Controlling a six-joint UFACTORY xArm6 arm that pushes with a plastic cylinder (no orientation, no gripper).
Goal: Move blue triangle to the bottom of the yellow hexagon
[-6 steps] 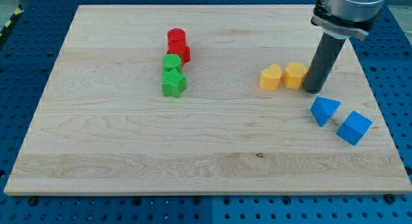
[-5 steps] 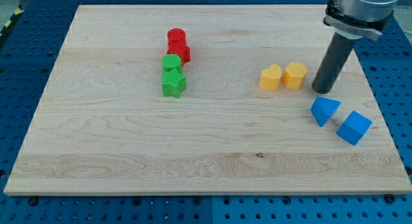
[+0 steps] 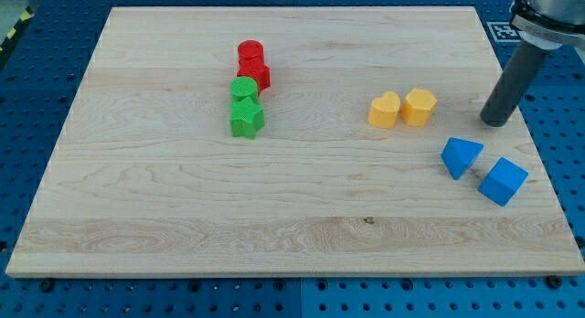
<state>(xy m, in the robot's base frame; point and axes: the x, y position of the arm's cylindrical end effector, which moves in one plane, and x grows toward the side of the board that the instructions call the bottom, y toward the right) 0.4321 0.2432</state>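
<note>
The blue triangle (image 3: 460, 157) lies on the wooden board at the view's right, below and to the right of the yellow hexagon (image 3: 420, 107). A yellow heart-shaped block (image 3: 385, 110) touches the hexagon's left side. My tip (image 3: 494, 122) rests on the board to the right of the hexagon and above the blue triangle, apart from both. It touches no block.
A blue cube (image 3: 503, 181) lies just right of the blue triangle, near the board's right edge (image 3: 535, 144). Two red blocks (image 3: 252, 65) and two green blocks (image 3: 245, 104) form a column at the upper left centre.
My tip has moved to the view's right, away from the yellow hexagon it stood next to. No block has moved.
</note>
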